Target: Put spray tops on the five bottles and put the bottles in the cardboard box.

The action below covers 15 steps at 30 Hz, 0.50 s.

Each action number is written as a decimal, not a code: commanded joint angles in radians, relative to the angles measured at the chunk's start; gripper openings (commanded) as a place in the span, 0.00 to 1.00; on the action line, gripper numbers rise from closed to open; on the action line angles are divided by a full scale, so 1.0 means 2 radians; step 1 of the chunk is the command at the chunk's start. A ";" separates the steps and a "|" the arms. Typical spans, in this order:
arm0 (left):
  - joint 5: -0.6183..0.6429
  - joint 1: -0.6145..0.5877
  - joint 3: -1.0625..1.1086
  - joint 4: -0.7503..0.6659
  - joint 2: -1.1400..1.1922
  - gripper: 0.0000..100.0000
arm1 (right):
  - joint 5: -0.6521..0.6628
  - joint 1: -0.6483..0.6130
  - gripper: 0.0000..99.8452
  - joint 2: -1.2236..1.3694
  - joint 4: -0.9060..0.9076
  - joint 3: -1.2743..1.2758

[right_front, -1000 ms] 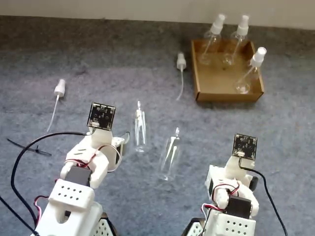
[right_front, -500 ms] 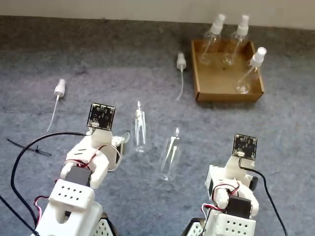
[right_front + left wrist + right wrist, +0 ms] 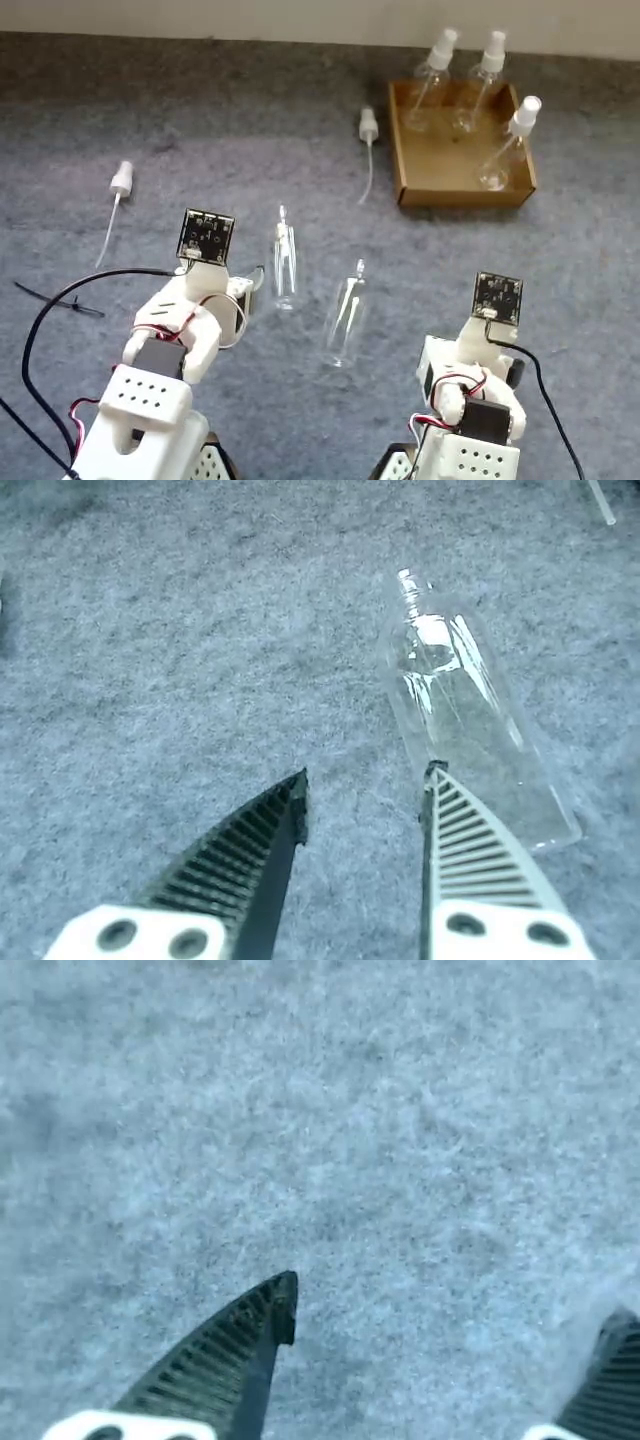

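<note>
The released left end effector (image 3: 366, 780) sits beside a clear uncapped plastic bottle (image 3: 470, 710) on the grey surface (image 3: 150, 630); the right end effector (image 3: 450, 1305) is released too. Three capped bottles (image 3: 430, 85) are in the brown cardboard box (image 3: 463, 195).

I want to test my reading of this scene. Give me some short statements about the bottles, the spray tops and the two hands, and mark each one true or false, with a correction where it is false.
1. Three capped bottles are in the box. True.
2. The two loose bottles on the carpet wear spray tops. False: both lie there with bare necks.
3. The left hand is shut on a bottle. False: it is open, and a bottle lies beside it.
4. Two spray tops lie on the carpet. True.
5. The right hand is open over bare carpet. True.
</note>
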 commanded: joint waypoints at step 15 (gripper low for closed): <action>0.008 -0.023 0.019 -0.018 -0.023 0.19 | 0.005 -0.001 0.41 -0.007 0.003 0.081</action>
